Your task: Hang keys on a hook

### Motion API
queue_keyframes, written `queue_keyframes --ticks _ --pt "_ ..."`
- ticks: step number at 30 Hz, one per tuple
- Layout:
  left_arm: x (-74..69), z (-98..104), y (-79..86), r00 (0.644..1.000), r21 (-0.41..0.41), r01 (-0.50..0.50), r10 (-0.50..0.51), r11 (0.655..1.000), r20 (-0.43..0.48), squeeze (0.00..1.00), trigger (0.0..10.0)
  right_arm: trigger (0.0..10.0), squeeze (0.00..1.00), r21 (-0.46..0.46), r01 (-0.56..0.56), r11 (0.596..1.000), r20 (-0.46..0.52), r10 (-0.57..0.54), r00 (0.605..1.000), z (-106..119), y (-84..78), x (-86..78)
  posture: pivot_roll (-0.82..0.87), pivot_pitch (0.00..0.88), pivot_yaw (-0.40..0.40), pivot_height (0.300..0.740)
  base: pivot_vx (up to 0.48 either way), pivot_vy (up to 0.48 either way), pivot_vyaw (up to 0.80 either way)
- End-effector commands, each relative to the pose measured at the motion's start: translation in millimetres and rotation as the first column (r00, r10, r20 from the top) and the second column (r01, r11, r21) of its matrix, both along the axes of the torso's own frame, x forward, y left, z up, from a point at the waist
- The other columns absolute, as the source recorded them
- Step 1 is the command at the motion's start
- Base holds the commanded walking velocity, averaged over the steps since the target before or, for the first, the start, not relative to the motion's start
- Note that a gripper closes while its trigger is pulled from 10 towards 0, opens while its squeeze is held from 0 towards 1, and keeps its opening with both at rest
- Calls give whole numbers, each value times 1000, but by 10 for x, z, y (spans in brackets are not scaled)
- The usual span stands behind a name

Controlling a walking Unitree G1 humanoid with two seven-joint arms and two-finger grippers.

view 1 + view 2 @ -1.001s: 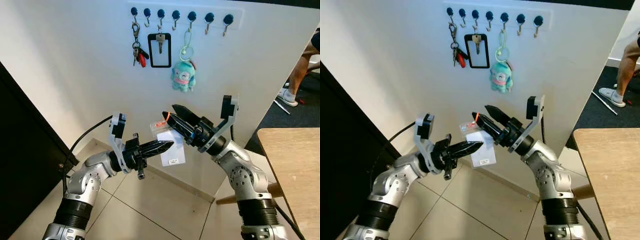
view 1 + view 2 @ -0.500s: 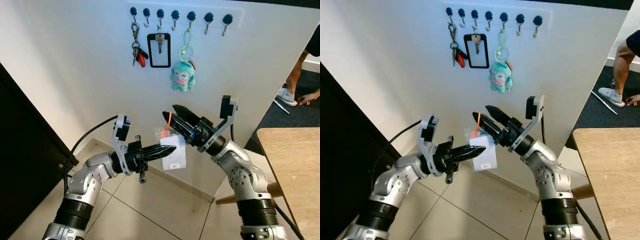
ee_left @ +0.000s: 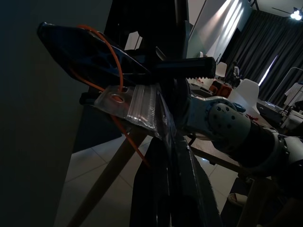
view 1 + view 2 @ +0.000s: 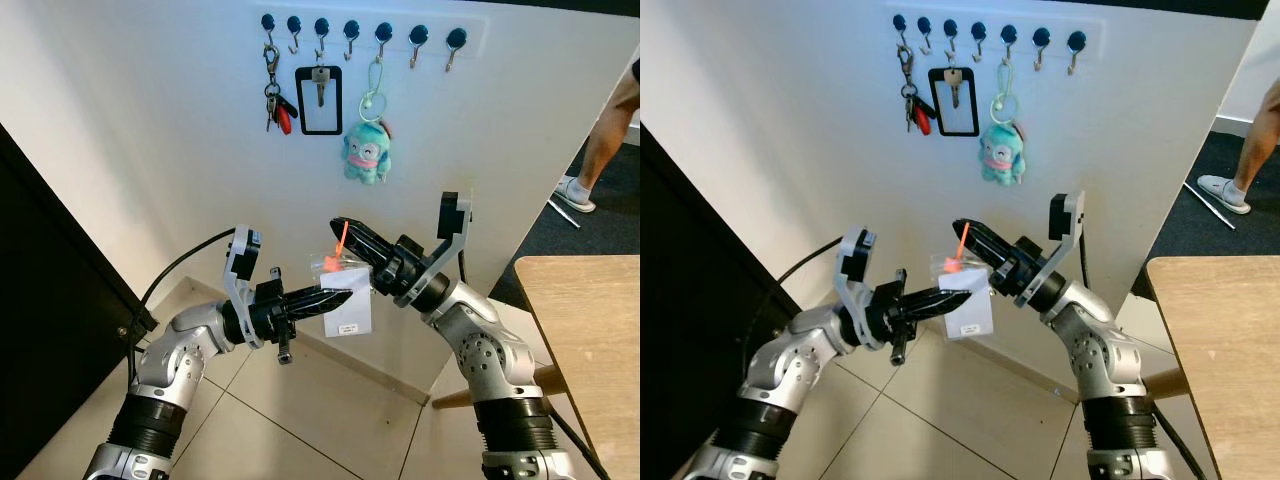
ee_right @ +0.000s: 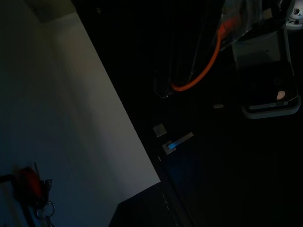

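A clear plastic pouch (image 4: pixel 347 308) with a white card and an orange loop (image 4: pixel 341 240) hangs between my two grippers, below the wall rail. My left gripper (image 4: pixel 345 294) is shut on the pouch's edge, seen close up as the pouch (image 3: pixel 137 106) in the left wrist view. My right gripper (image 4: pixel 338 225) comes in from the right, its fingers together at the orange loop (image 3: pixel 116 52). High on the white wall, the hook rail (image 4: pixel 360 30) carries a key bunch (image 4: pixel 273 100), a black frame with a key (image 4: pixel 319 98) and a teal plush (image 4: pixel 366 150). The other hooks, such as the one (image 4: pixel 417 45) right of the plush, are bare.
A wooden table (image 4: pixel 590 330) stands at the right. A person's leg and shoe (image 4: pixel 585 180) are beyond it on dark carpet. A dark door (image 4: pixel 40 330) closes off the left. Tiled floor (image 4: pixel 280 420) lies below the arms.
My right gripper's fingers, spread earlier, have come together at the orange loop. The left gripper has edged right with the pouch. The person at the right has shifted.
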State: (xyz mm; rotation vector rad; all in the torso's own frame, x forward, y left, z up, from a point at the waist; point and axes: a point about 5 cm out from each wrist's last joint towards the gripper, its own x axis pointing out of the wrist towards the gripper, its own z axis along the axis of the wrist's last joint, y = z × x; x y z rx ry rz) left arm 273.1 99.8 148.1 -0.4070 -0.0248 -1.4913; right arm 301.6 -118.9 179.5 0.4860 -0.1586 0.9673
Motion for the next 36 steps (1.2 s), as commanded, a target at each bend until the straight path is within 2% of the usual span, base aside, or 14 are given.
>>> queue_keyframes --ticks 1,9,15,21,22,27,29,36 --pt "-16 10 43 999 20 22 -22 1000 26 0 10000 0 0 -19 12 1000 -24 -12 1000 -55 -24 8 -154 47 82 740 0 0 0" --pt "0 20 117 999 34 3 -4 999 32 0 10000 0 0 -39 8 999 -16 -9 1000 -61 -109 -21 -155 54 87 740 0 0 0" --pt "49 -95 145 997 167 -53 41 984 73 0 10000 0 0 -40 25 999 -4 -25 1000 -16 -159 -5 -155 56 89 740 0 0 0" --pt "56 -108 144 996 171 -56 45 984 72 0 10000 0 0 -43 21 999 -4 -21 1000 -17 -157 -8 -155 56 89 740 0 0 0" --pt "61 -157 169 996 213 -61 46 975 75 0 10000 0 0 -68 1 998 -6 -2 1000 -28 -178 -24 -155 56 89 740 0 0 0" --pt "61 -170 177 996 226 -62 46 972 76 0 10000 0 0 -74 -4 997 -7 3 1000 -31 -184 -29 -155 56 89 740 0 0 0" --pt "84 -227 224 994 271 -92 70 958 87 0 10000 0 0 -143 -58 988 -20 55 998 -58 -296 -88 -148 61 88 740 0 0 0" --pt "128 -242 256 986 280 -149 122 948 111 0 10000 0 0 -207 -140 968 -44 134 990 -69 -479 -206 -148 61 88 740 0 0 0"
